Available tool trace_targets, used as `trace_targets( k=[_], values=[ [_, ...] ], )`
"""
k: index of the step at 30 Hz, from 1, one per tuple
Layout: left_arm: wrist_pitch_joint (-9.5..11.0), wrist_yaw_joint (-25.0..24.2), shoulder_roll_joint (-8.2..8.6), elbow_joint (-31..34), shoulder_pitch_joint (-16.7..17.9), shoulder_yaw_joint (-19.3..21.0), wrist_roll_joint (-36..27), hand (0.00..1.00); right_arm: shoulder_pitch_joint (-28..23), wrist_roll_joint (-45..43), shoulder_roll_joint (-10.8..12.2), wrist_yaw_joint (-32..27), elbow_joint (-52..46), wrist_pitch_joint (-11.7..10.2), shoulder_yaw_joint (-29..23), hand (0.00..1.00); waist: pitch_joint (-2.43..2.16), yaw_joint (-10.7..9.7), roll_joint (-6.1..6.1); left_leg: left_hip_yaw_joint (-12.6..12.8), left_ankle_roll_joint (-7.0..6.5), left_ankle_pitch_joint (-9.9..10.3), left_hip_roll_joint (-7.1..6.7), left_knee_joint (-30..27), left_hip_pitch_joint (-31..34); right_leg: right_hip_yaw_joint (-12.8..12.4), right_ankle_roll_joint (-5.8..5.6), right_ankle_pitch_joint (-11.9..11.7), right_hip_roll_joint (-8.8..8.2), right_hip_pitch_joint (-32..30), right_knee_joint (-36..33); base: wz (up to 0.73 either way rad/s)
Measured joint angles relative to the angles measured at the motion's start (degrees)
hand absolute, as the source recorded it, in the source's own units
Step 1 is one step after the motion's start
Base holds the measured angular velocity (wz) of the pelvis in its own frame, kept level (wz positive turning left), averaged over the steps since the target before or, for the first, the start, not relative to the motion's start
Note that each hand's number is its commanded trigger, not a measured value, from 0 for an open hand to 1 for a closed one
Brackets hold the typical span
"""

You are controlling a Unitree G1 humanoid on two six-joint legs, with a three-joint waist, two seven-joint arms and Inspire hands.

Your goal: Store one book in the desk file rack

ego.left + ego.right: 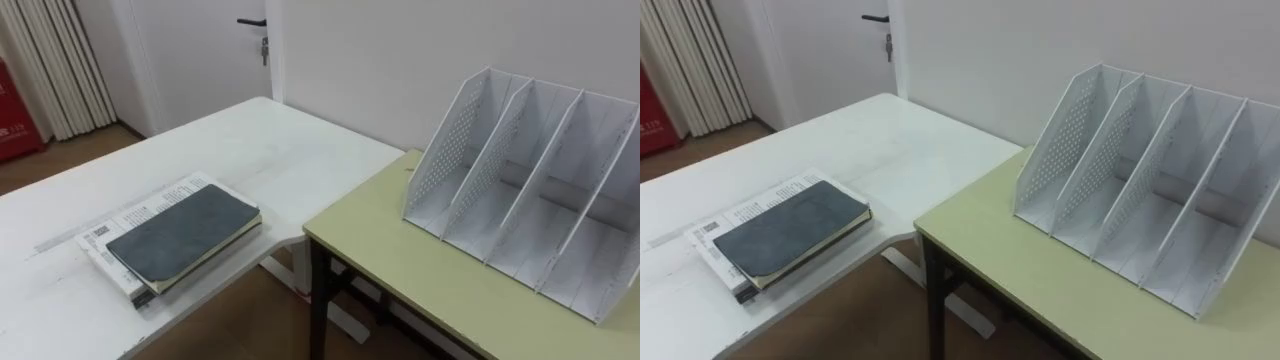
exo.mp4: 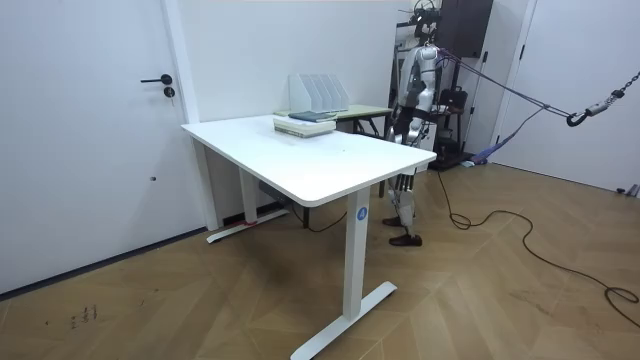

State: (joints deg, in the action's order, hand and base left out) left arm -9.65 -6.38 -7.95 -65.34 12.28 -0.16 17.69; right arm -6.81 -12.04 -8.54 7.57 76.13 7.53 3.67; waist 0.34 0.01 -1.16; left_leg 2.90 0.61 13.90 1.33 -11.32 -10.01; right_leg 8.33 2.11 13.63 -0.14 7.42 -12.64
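Book (image 1: pixel 183 235) is lying on a paper stack (image 1: pixel 112 222) on the white table (image 1: pixel 280 150), left of the file rack (image 1: pixel 530 190), long axis slanting away rightward, likely favouring the left arm; state of the hands (image 2: pixel 403 124) cannot be told.

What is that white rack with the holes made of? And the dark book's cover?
The file rack looks like white plastic or painted metal: thin stiff walls, some with rows of small punched holes; I can't tell which. The dark book has a matte grey cover, faintly mottled, no shine, perhaps imitation leather or cloth.
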Motion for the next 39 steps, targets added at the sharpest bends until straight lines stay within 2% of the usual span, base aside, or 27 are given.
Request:
trace_targets(
  k=[7, 13, 18, 21, 25, 28, 32, 35, 39],
  values=[
    [0.1, 0.0, -0.22, 0.0, 0.0, 0.0, 0.5, 0.0, 0.0, -0.6, 0.0, -0.6, -0.1, -0.1, 0.0, 0.0, 0.01, 0.1, -0.25, 0.0, 0.0, 0.0, -0.01, 0.0, 0.1, 0.2, 0.0, 0.0, -0.02, 0.0, 0.1, 0.0],
    [0.1, 0.0, -0.27, 0.4, -0.2, -0.1, 1.6, 0.0, 0.1, -1.0, -0.1, -0.8, -0.2, -0.6, 0.0, 0.0, 0.05, 0.0, 0.05, 0.0, 0.0, 0.0, 0.0, -0.1, 0.2, 0.2, 0.0, 0.0, -0.04, 0.0, 0.0, 0.01],
    [0.3, 1.0, -0.6, 3.4, -0.6, -0.3, 4.8, 0.0, 0.2, -2.0, -0.1, -2.0, -0.5, -0.8, 0.0, 0.0, 0.05, -0.9, 0.49, 0.1, 0.0, 0.0, -0.01, -0.1, 0.7, 0.6, -0.03, 0.0, -0.07, -0.5, -0.1, 0.03],
    [0.6, 2.2, -1.22, 9.2, -0.6, -0.3, 8.4, 0.0, 0.2, -1.9, -0.2, -2.4, -0.8, -1.6, 0.1, 0.0, 0.02, -1.3, 0.52, 0.1, -0.01, 0.0, 0.01, 0.0, 1.4, 0.9, -0.02, -0.1, -0.07, -1.2, -0.2, 0.04],
    [4.0, 5.9, -1.17, 13.2, -2.8, -1.3, 8.3, 0.0, 0.3, -2.7, -0.2, -3.2, -1.0, -2.7, 0.4, 0.0, 0.01, -1.6, 0.58, 0.3, -0.02, 0.0, -0.05, 0.3, 1.6, 0.7, -0.1, -0.2, 0.18, -1.6, -0.3, -0.01],
    [6.3, 7.2, -0.43, 16.9, -2.8, -2.7, 8.4, 0.0, 0.6, -4.3, -0.2, -3.2, -1.2, -3.4, 0.2, 0.0, -0.02, -2.3, 0.63, 0.3, -0.03, 0.0, -0.12, 0.6, 1.5, 0.7, -0.23, -0.3, 0.2, -1.5, 0.0, 0.0],
    [7.2, 8.1, 0.04, 24.6, -2.7, -5.0, 11.3, 0.0, 0.9, -4.5, -0.3, -3.3, -1.3, -4.4, 0.1, 0.0, -0.1, -2.9, 0.69, 1.9, -0.04, 0.0, -0.07, 0.6, 1.4, 0.3, -0.25, -0.3, 0.2, -1.8, -0.1, -0.04],
    [8.3, 8.6, 0.05, 26.6, -3.1, -6.7, 11.5, 0.0, 0.9, -5.5, -0.4, -3.3, -1.3, -4.4, 0.0, 0.0, -0.22, -3.4, 0.85, 1.9, -0.04, 0.0, -0.07, 0.8, 1.2, 0.2, -0.29, -0.4, 0.22, -1.4, 0.0, -0.04],
    [8.3, 8.6, 0.0, 27.2, -3.2, -8.9, 12.8, 0.0, 1.0, -5.7, -0.4, -3.8, -1.4, -4.3, 0.1, 0.0, -0.19, -4.5, 0.89, 2.0, -0.04, 0.0, -0.07, 1.0, 1.3, 0.0, -0.29, -0.4, 0.25, -1.5, 0.0, -0.01]
  ],
)
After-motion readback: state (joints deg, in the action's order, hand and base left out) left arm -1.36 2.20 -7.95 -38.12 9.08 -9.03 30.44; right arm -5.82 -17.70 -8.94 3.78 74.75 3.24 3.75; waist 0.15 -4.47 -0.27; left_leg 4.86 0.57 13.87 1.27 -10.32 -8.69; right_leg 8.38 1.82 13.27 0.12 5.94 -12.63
